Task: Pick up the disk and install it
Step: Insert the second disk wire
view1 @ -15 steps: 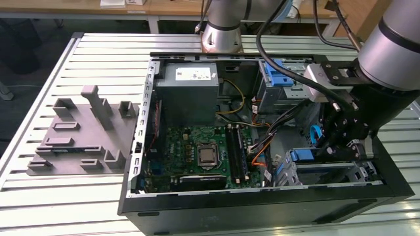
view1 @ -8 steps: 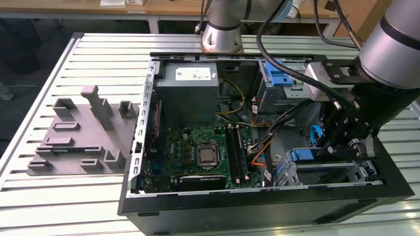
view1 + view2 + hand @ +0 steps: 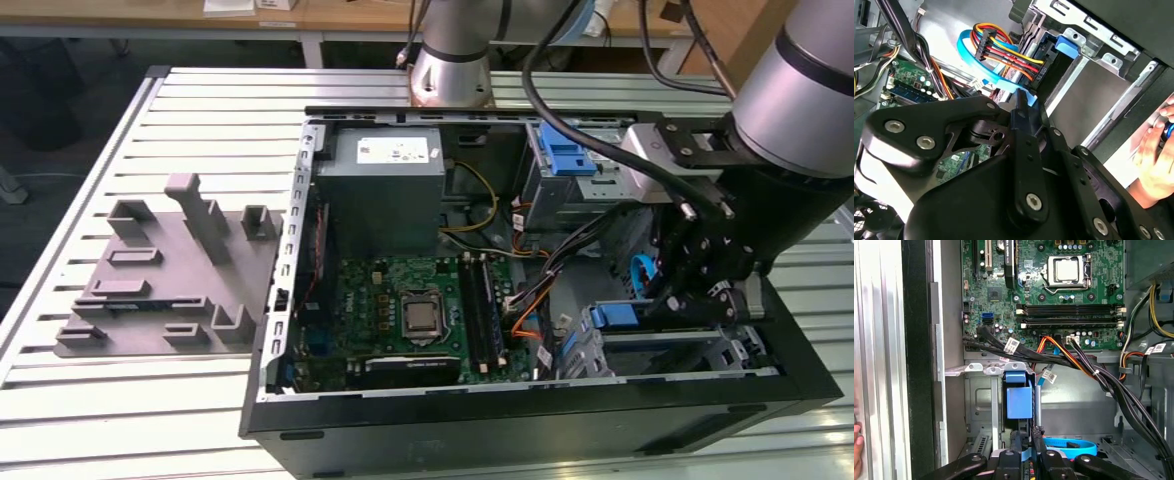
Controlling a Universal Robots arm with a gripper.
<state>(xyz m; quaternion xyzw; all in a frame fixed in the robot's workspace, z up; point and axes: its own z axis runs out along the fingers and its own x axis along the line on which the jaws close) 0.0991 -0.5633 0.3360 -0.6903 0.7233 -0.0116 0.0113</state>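
fingers [image 3: 1025, 442] pinched close together in the first wrist view, down in the drive bay area; can't tell if they're clamped on anything. gripper [image 3: 701, 295] sits inside the pc case [image 3: 400, 415], at the exterior view's right. just past the fingertips: the disk [image 3: 1018, 400], seen edge-on w/ its blue rail end, seated upright in the metal drive cage [image 3: 979, 405]. light-blue data cable [image 3: 1069, 445] curls beside it. motherboard [image 3: 400, 320] w/ cpu socket farther off. grey fixture tray [image 3: 160, 280] on the slatted tabletop [image 3: 80, 400]. person's hand [image 3: 1156, 160] at the case edge.
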